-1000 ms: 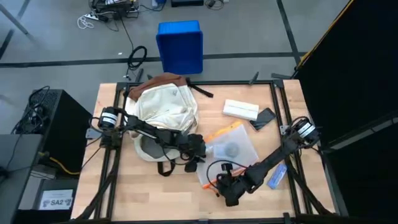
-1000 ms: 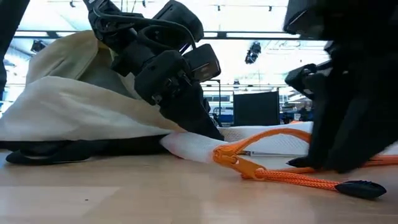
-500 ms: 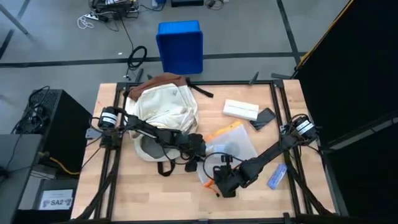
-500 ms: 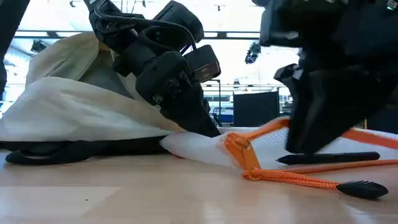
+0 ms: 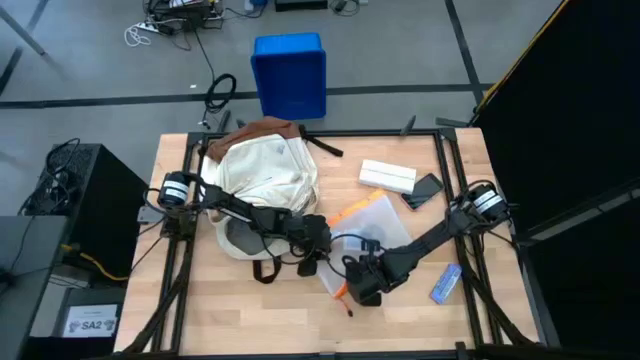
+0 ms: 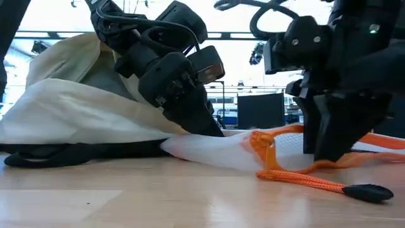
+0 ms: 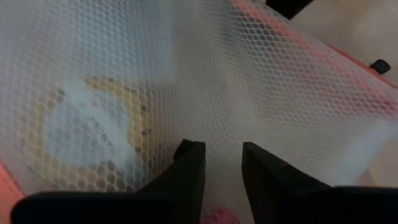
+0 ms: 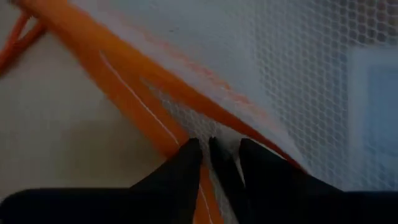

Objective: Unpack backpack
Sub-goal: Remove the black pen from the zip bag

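The cream-white backpack (image 5: 265, 175) lies on its side at the table's far left, brown base toward the far edge. A clear mesh pouch (image 5: 372, 235) with an orange zip edge (image 6: 272, 149) lies flat to its right, and an orange cord (image 6: 304, 182) trails from it along the table. My left gripper (image 5: 315, 242) reaches past the backpack's near side and is shut on the pouch's left end. My right gripper (image 5: 362, 282) is shut at the pouch's orange near edge. My left gripper pinches the pouch's mesh wall (image 7: 217, 134) at its left end between the two fingers, slanting down from the table's left. That end (image 6: 190, 144) lies on the table. My right gripper pinches a thin dark piece (image 8: 219, 163) at the orange zip edge (image 8: 155, 118) between its fingertips, coming down from above. The edge is raised slightly off the table beside the fingers (image 6: 329, 142).
A white box (image 5: 387, 177) and a dark flat device (image 5: 425, 190) lie at the far right. A blue packet (image 5: 447, 283) lies near the right edge. The backpack's dark strap (image 5: 262, 268) loops toward the near edge. A blue bin (image 5: 290, 75) stands on the floor beyond the table.
My right gripper has gone toward the table's left and far side, up to the pouch's orange edge. The orange zip end has shifted with it and lifted a little. The trailing cord's end has stayed where it was. My left gripper has kept still.
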`<act>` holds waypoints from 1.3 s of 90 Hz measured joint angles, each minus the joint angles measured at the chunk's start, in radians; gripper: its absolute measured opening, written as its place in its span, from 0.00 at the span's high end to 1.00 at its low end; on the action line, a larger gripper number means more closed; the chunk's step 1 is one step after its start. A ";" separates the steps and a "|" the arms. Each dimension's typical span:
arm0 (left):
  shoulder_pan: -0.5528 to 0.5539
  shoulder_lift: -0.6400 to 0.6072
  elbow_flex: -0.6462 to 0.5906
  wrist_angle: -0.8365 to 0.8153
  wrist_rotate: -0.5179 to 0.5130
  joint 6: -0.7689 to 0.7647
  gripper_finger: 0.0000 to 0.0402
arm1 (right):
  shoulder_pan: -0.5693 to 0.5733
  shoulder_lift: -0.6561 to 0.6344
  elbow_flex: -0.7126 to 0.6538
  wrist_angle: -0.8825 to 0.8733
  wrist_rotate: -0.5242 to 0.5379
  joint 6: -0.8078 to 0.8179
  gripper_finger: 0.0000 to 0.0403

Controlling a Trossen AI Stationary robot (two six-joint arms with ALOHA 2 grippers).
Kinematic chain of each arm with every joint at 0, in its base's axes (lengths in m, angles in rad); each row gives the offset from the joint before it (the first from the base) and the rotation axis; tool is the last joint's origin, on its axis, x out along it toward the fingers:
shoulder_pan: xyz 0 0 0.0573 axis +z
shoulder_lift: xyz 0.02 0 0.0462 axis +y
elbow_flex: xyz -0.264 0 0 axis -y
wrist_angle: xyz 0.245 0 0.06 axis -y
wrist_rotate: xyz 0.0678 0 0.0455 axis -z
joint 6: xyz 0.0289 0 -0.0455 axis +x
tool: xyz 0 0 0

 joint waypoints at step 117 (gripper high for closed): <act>-0.001 -0.001 0.000 -0.001 0.004 -0.017 0.81 | 0.022 -0.065 0.166 -0.775 0.135 0.632 0.95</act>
